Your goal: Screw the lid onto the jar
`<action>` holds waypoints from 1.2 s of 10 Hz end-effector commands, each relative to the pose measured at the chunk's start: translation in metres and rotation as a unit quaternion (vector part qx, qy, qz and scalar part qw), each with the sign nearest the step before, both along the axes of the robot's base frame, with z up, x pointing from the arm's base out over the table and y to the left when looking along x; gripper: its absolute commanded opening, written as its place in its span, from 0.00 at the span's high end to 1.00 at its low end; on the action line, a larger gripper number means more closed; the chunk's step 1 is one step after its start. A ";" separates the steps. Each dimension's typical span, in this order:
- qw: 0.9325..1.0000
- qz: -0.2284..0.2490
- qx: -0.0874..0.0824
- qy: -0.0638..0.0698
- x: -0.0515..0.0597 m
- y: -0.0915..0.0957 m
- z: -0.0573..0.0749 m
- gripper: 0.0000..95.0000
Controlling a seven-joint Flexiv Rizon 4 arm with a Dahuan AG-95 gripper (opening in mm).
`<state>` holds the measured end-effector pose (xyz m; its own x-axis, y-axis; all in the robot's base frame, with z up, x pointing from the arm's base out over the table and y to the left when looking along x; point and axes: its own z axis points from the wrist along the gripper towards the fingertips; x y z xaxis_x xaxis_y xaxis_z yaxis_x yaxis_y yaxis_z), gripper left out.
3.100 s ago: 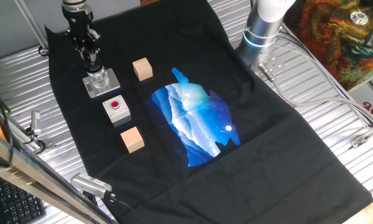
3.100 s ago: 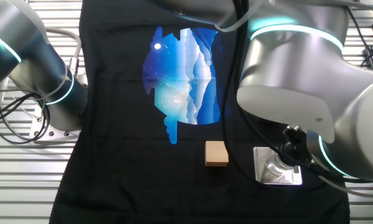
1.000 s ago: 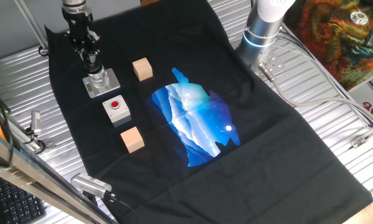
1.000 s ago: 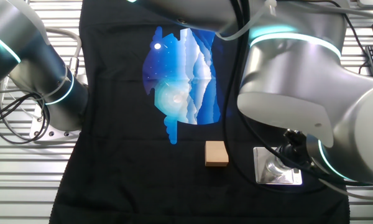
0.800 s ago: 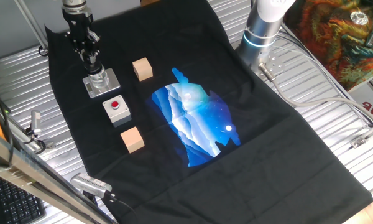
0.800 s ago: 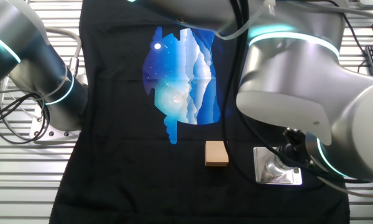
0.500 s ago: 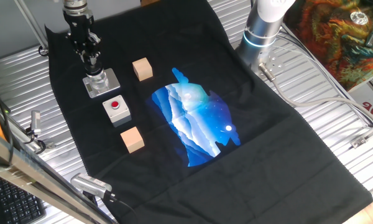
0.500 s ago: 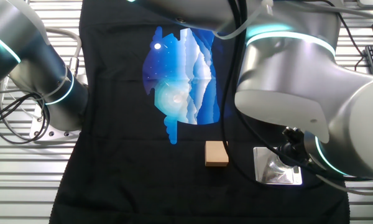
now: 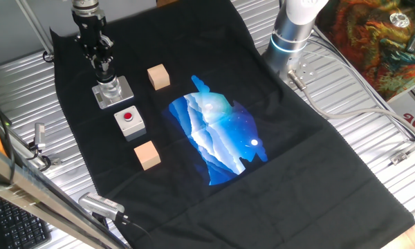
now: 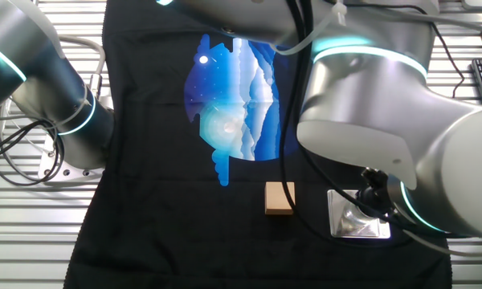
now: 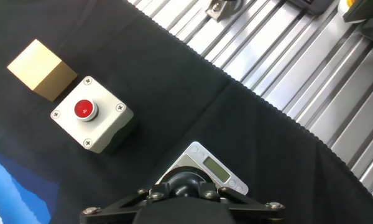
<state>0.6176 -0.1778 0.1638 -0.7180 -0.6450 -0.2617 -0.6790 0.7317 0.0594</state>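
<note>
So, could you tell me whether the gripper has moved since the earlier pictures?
Yes, slightly. The gripper has come down a little above the jar; measured against the grey base plate, which has not shifted, it sits slightly lower in the frame.

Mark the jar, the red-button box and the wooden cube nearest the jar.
jar (image 9: 110,86): one fixed view, on its clear side wall just under the gripper.
red-button box (image 11: 92,115): hand view, on its grey top face.
wooden cube nearest the jar (image 9: 158,77): one fixed view, on its top face.
</note>
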 end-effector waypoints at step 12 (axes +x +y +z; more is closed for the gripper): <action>1.000 -0.001 0.004 -0.004 0.002 -0.001 -0.005 1.00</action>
<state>0.6208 -0.1783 0.1603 -0.7173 -0.6421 -0.2707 -0.6779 0.7328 0.0581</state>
